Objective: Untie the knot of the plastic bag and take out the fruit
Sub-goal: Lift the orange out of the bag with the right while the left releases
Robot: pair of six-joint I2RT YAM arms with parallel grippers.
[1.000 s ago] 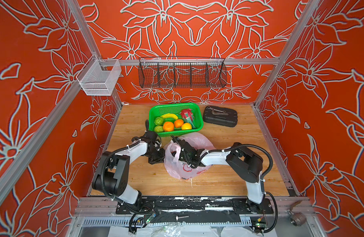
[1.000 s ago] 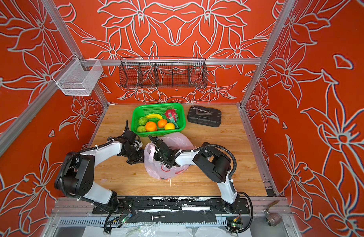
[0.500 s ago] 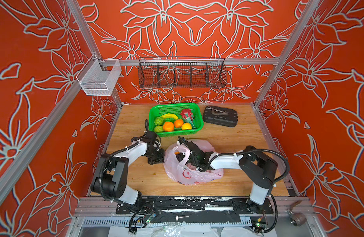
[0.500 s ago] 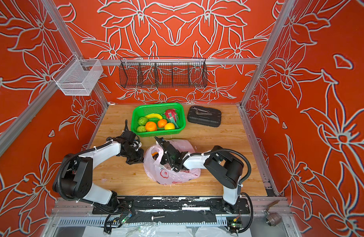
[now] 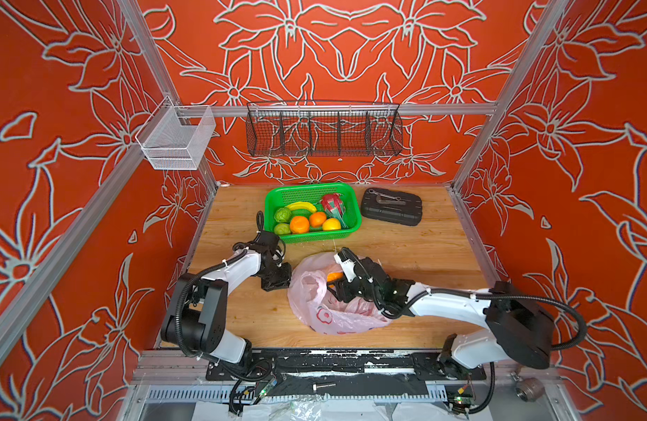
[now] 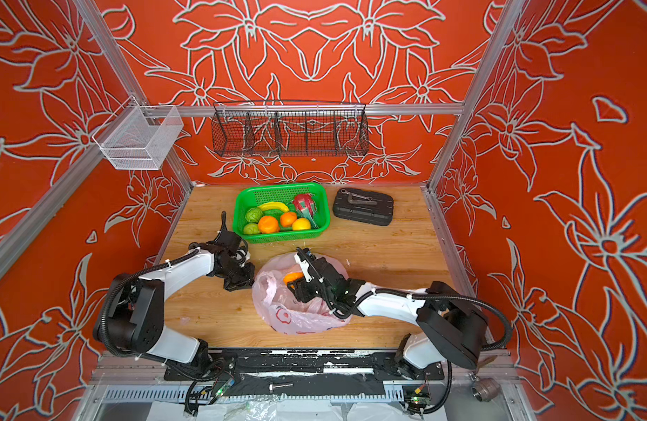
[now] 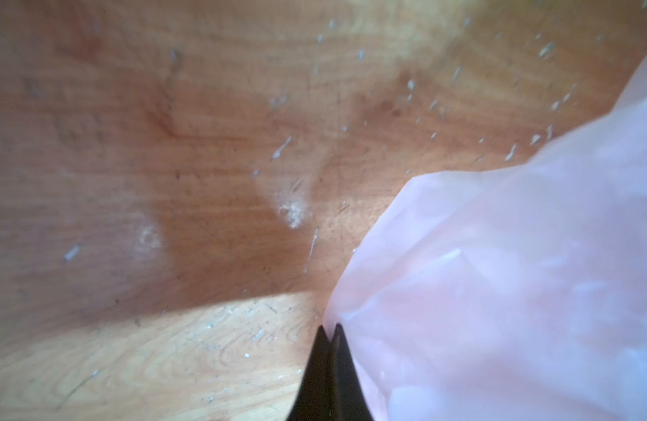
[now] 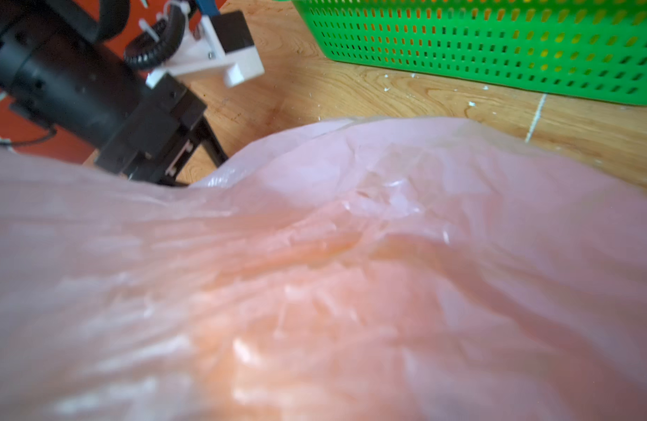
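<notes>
While your left gripper (image 7: 329, 328) is pinching the plastic bag (image 5: 314, 313), the orange (image 5: 333, 277) is lying just beside your right gripper (image 5: 334, 289). Plastic is hiding those jaws.

Right gripper (image 5: 342, 288) jaws buried in plastic bag (image 5: 316, 313); orange (image 5: 332, 277) half hidden.

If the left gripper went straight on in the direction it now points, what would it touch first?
Most likely the wooden table: the left wrist view shows bare wood straight ahead of the shut left gripper. The plastic bag lies beside that line, though depth is unclear.
</notes>
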